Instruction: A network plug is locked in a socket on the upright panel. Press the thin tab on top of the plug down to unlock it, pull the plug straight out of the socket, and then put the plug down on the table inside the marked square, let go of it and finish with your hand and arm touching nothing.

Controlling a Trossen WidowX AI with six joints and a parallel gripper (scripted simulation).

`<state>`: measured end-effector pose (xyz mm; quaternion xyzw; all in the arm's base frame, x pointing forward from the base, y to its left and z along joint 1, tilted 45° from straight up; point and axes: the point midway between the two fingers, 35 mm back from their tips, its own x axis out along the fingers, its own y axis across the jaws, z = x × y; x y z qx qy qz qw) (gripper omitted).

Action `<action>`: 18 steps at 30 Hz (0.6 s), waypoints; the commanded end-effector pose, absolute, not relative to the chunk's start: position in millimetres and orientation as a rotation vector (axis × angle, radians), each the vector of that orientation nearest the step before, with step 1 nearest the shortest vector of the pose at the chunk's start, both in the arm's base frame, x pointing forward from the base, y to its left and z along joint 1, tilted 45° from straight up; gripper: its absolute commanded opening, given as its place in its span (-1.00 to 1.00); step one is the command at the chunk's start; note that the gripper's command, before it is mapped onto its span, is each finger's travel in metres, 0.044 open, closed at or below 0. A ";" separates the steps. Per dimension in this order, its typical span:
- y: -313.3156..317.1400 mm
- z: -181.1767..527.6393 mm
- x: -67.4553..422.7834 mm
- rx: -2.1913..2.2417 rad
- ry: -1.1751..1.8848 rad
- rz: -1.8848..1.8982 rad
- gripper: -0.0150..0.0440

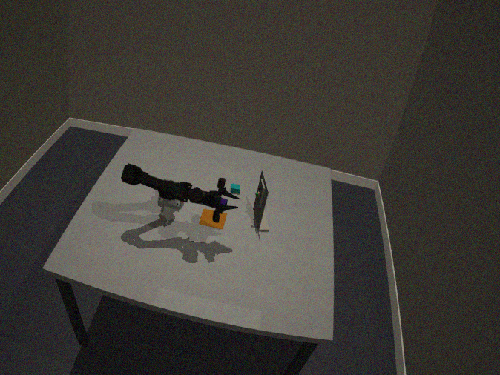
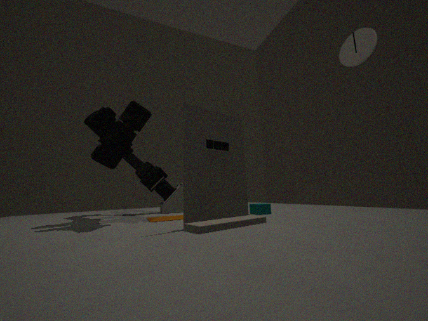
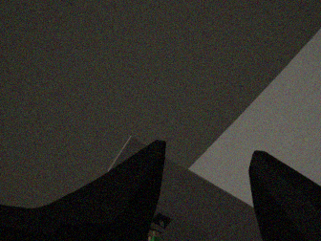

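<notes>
The dark upright panel (image 1: 260,201) (image 2: 214,179) (image 3: 210,228) stands on the white table (image 1: 193,274). The plug shows as a small green spot (image 1: 257,193) on the panel face that looks toward the arm, seated at its socket. My gripper (image 1: 235,202) (image 3: 208,155) points at that face, a short way in front of it and apart from it. Its fingers stand part-open with nothing between them. The orange marked square (image 1: 208,218) (image 2: 165,218) lies on the table under the gripper. From the exterior view the gripper shows to the left of the panel, and dark socket slots (image 2: 216,144) show on the panel's back.
A teal block (image 1: 234,187) (image 2: 260,208) sits on the table just beyond the gripper, near the panel. A small purple block (image 1: 223,200) shows beside the fingers. The panel's base strip (image 2: 224,223) lies along its foot.
</notes>
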<state>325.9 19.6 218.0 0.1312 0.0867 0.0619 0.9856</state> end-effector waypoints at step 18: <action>63.9 79.9 282.8 0.746 0.578 0.254 0.04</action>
